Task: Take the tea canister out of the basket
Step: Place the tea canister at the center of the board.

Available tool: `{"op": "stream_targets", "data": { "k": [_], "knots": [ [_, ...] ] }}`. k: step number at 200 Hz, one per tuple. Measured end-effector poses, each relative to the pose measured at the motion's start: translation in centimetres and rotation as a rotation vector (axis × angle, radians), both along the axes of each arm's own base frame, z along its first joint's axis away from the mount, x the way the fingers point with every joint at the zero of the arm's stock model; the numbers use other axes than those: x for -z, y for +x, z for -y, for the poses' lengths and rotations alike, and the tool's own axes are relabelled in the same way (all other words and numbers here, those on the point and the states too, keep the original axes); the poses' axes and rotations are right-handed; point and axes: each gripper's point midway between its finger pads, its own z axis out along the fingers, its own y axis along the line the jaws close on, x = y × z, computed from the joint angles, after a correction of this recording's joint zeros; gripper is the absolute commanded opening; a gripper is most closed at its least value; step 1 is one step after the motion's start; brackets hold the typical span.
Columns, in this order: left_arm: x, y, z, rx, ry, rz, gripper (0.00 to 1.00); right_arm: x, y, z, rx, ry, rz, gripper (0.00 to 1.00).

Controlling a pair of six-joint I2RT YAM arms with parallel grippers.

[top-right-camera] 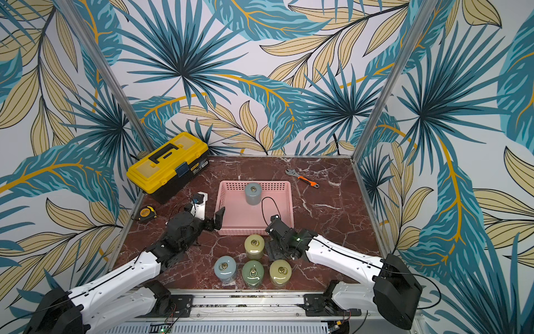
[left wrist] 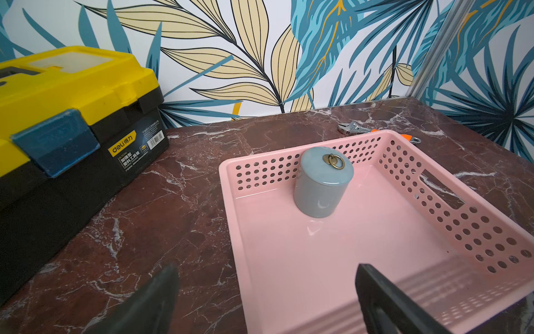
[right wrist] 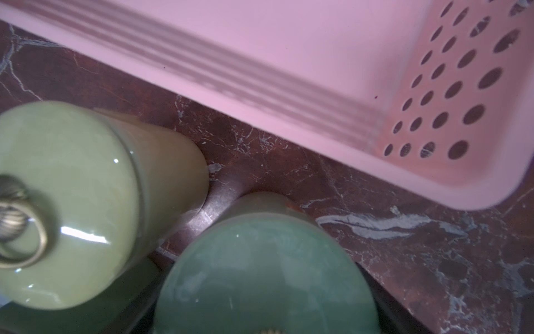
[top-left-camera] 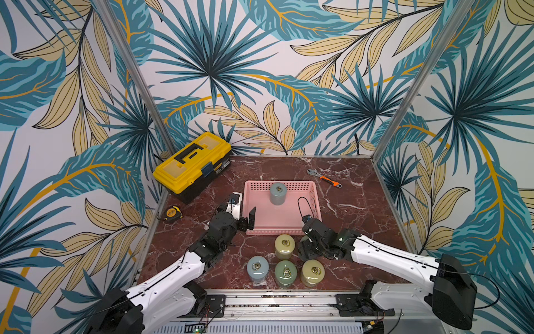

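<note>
The left gripper [left wrist: 267,269] is hanging spread wide and empty over the near left corner of the basket [left wrist: 450,219], with the tea canister [left wrist: 320,188] standing upright straight ahead by the far wall.

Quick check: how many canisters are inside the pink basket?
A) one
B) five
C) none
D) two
A: a single grey canister stands upright inside the basket, near its far wall. The other five stand on the table outside it.
</note>
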Motion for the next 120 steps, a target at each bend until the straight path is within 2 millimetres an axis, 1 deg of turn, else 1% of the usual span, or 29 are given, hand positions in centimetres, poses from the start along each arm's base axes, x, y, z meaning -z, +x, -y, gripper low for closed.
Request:
{"op": "stream_targets", "data": {
  "k": [15, 37, 85, 120],
  "knots": [
    [-0.01, 0.0, 0.0, 0.0, -0.001, 0.0, 1.0, 0.23, -0.07, 0.05, 0.0, -0.008, -0.004, 0.57],
    [-0.02, 0.0, 0.0, 0.0, 0.0, 0.001, 1.0, 0.28, -0.08, 0.0, -0.002, -0.01, -0.002, 0.62],
    [-0.01, -0.01, -0.01, 0.0, -0.001, 0.0, 1.0, 0.29, -0.11, -0.04, 0.001, -0.011, 0.0, 0.82],
    [-0.01, -0.01, -0.01, 0.0, -0.001, 0.0, 1.0, 0.31, -0.11, -0.04, 0.001, -0.013, 0.001, 0.88]
  ]
}}
